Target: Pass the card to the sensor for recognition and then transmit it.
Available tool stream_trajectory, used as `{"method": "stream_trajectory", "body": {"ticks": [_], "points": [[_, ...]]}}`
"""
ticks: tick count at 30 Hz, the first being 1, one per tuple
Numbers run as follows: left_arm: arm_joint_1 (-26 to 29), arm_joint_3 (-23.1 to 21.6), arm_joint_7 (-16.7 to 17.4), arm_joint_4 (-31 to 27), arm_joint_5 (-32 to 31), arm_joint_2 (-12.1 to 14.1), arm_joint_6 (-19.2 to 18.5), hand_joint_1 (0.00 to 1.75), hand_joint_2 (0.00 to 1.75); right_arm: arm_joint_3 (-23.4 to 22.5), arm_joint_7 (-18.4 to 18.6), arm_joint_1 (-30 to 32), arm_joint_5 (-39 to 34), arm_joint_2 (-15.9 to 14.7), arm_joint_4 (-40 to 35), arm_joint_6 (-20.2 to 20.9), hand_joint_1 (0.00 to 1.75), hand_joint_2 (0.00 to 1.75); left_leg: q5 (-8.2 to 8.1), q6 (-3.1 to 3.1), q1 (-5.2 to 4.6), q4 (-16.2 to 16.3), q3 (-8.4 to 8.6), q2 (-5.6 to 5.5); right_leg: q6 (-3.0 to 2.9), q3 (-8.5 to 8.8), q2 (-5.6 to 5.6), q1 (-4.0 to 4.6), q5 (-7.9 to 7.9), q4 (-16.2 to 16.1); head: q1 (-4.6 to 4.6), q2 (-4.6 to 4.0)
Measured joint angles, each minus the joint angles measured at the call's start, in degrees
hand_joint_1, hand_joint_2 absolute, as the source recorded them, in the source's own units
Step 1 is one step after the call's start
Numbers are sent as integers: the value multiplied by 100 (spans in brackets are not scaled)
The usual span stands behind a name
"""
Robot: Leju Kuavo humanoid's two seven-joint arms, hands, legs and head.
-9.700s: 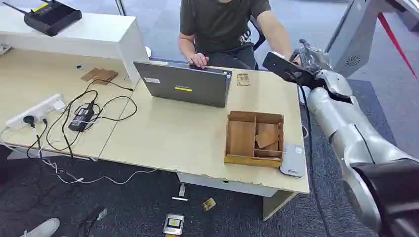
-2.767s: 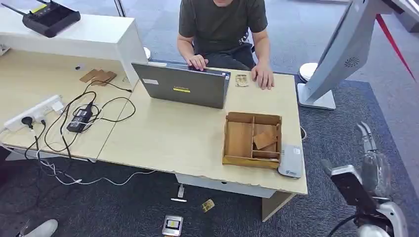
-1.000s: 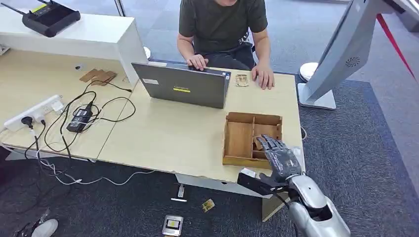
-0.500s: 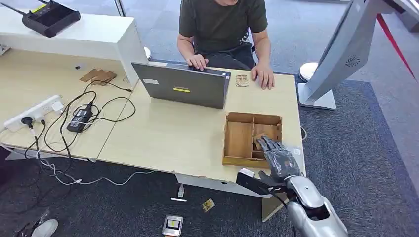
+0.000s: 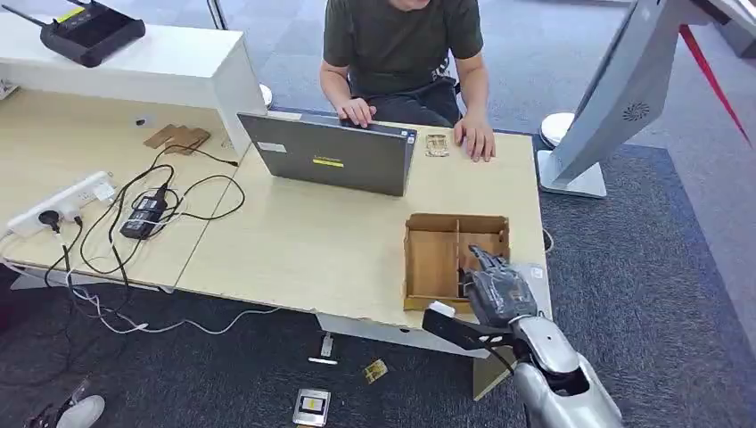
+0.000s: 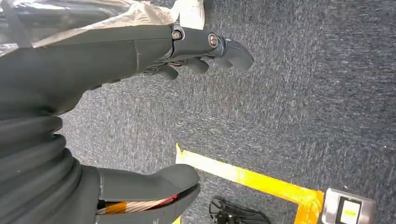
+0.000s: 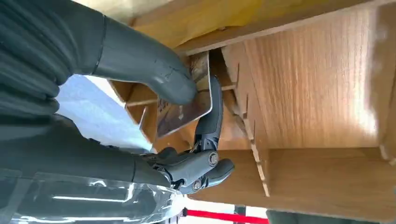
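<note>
Right robot hand [image 5: 496, 290]: reaches into the box; thumb and a finger [image 7: 211, 116] pinch the card between them, other fingers curled below.
Card [image 7: 183, 109]: held in the right robot hand, tilted, inside a small compartment of the box on the side nearest that hand's thumb; its face is partly hidden by the thumb.
Box [image 5: 434, 261]: wooden, with dividers, on the surface directly under and ahead of the right robot hand; the wide compartment lies beyond the fingertips.
Sensor [image 5: 537, 273]: flat grey device on the surface, just beside the box, largely hidden behind the right robot hand.
Left robot hand [image 6: 140, 51]: hangs over the carpet [image 6: 299, 84], holds nothing; fingers extended and apart from the thumb.
Floor tape [image 6: 243, 175]: yellow strip on the carpet below the left robot hand.
Surface [image 5: 303, 241]: light wood; carries the box and laptop.
Laptop [image 5: 330, 159]: open, well ahead of the right robot hand, back of the lid toward the robot.
Person [image 5: 401, 45]: seated behind the laptop, far from the right robot hand; one hand at the keyboard, the other flat on the surface.
</note>
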Motion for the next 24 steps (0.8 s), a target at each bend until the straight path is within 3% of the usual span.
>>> {"method": "stream_trajectory", "body": {"ticks": [7, 13, 19, 24], "points": [[-8, 0, 2, 0, -15, 0, -7, 0, 175, 5, 118, -108, -126, 109, 160, 17, 175, 175, 0, 0, 0, 0, 4, 1, 0, 3, 0, 0, 1, -1, 0, 0], [-2, 0, -81, 0, -20, 0, -4, 0, 175, -173, -230, -286, -610, 116, -103, -114, 175, 175, 3, 0, -2, 2, 3, 4, -1, 0, 2, -2, 6, 1, 0, 0], [-48, -13, -85, 0, -140, -4, 2, 0, 175, -529, -654, -963, -1038, 133, -621, -252, 175, 175, 5, -1, -2, 4, 4, 9, -1, -2, 3, -1, 6, 3, 0, 0], [-201, -50, -6, 0, -230, -72, 2, 0, 175, -798, -964, -1665, -1430, 302, -553, -221, 175, 175, 9, -1, -3, 4, -3, 8, -4, -9, 3, -2, 12, 8, -2, 0]]}}
